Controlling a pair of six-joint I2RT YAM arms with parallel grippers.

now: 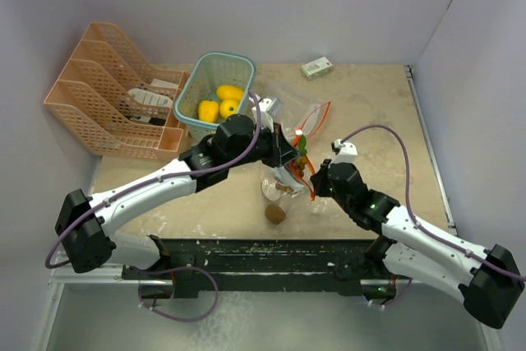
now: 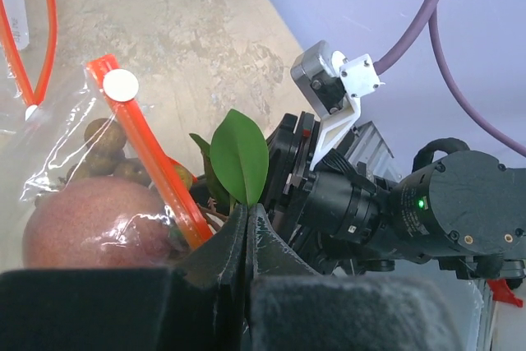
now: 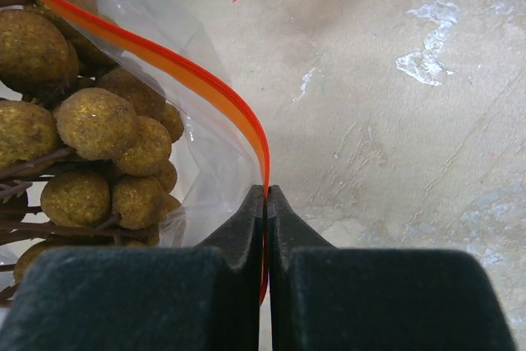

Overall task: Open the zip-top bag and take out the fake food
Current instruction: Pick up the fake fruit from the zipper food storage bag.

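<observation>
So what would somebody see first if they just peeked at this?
Probably the clear zip-top bag in the middle of the table, pinched by the right gripper. Its bright orange zip strip runs right into the right one's shut jaws. A brownish longan cluster bulges inside it, and farther back yellow fruits sit in a green basket.

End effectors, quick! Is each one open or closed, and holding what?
Left end effector: closed, pinching the leafy stem of the longan cluster.
Right end effector: closed, pinching the orange zip strip of the bag.
</observation>
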